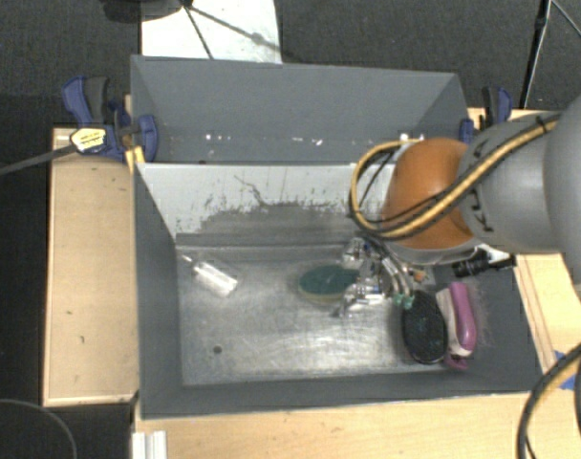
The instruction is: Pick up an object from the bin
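The gripper (365,290) sits low in the grey bin (271,357), touching a teal oval disc's (321,282) right edge; whether it is apart or together, I cannot tell.

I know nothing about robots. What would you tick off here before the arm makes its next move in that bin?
1. The gripper is down inside the bin: ok.
2. A dark green round disc lies right beside the gripper: ok.
3. Disc held: cannot tell.
4. The black oval thing and purple stick lie clear of the disc: ok.
5. The small clear piece lies far off across the bin: ok.
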`<state>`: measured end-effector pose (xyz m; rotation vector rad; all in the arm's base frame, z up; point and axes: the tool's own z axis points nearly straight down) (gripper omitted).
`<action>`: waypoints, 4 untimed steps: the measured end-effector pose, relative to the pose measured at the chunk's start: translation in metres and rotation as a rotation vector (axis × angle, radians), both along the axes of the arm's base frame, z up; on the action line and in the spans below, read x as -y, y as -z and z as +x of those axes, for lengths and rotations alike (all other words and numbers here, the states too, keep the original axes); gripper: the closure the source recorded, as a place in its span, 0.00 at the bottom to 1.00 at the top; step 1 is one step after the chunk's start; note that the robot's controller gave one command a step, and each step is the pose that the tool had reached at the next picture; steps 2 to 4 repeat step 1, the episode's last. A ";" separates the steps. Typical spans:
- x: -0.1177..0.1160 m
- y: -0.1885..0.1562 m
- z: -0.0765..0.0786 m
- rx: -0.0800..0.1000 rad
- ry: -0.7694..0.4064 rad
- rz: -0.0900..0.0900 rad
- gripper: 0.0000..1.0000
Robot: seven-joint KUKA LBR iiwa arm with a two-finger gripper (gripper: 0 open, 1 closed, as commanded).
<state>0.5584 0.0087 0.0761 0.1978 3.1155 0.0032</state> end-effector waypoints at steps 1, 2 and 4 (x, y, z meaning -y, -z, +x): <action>0.005 -0.135 -0.007 -0.010 -0.045 -0.001 1.00; 0.005 -0.135 -0.007 -0.010 -0.045 -0.001 1.00; 0.005 -0.135 -0.007 -0.010 -0.045 -0.001 1.00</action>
